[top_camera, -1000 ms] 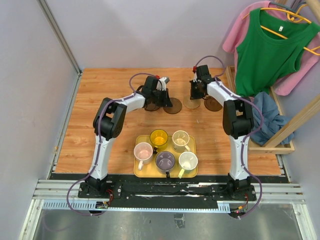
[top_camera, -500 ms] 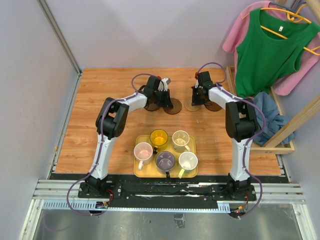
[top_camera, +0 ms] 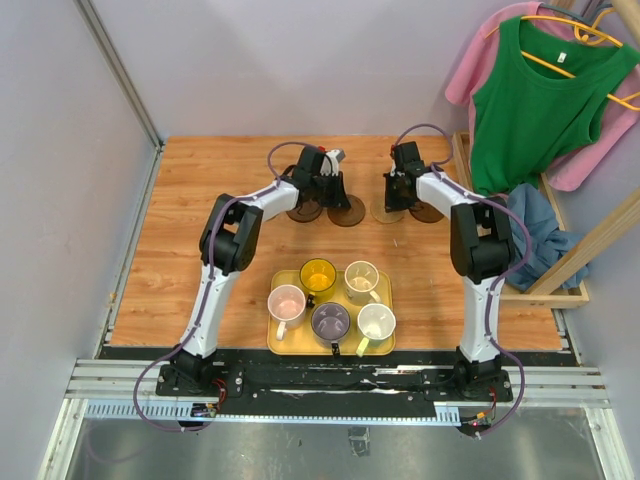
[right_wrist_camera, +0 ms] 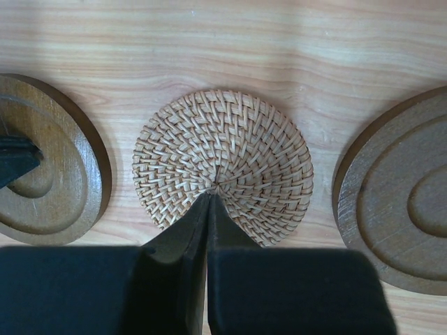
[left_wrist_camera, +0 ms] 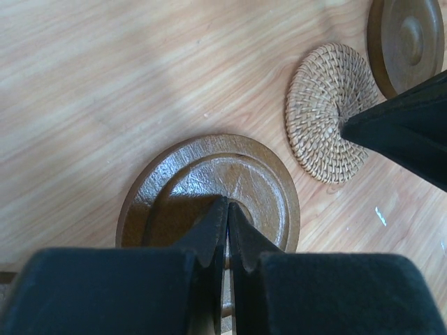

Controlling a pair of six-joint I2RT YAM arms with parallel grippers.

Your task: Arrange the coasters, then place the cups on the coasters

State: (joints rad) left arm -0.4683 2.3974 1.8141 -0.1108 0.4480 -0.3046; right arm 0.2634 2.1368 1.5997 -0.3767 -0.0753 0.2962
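Observation:
Four coasters lie in a row at the back of the table. My left gripper (left_wrist_camera: 228,204) is shut, its tips resting on the middle of a dark brown coaster (left_wrist_camera: 209,174) (top_camera: 348,213). To its right, my right gripper (right_wrist_camera: 209,197) is shut with its tips on the centre of a woven tan coaster (right_wrist_camera: 223,153) (top_camera: 384,211). A second dark coaster (right_wrist_camera: 398,202) (top_camera: 428,212) lies to the right of the tan one. Another dark coaster (top_camera: 300,213) peeks out left of the left gripper. Several cups, among them pink (top_camera: 287,303), yellow (top_camera: 318,274) and grey-purple (top_camera: 330,321), stand on the yellow tray (top_camera: 273,342).
The yellow tray sits near the front between the arm bases. A wooden rack (top_camera: 575,255) with a green top (top_camera: 535,90), a pink garment and a blue cloth (top_camera: 535,235) stands along the right edge. A metal-framed wall (top_camera: 120,70) bounds the left side.
The left gripper has shifted slightly on the dark coaster. The right gripper has come down onto the tan coaster and stayed there.

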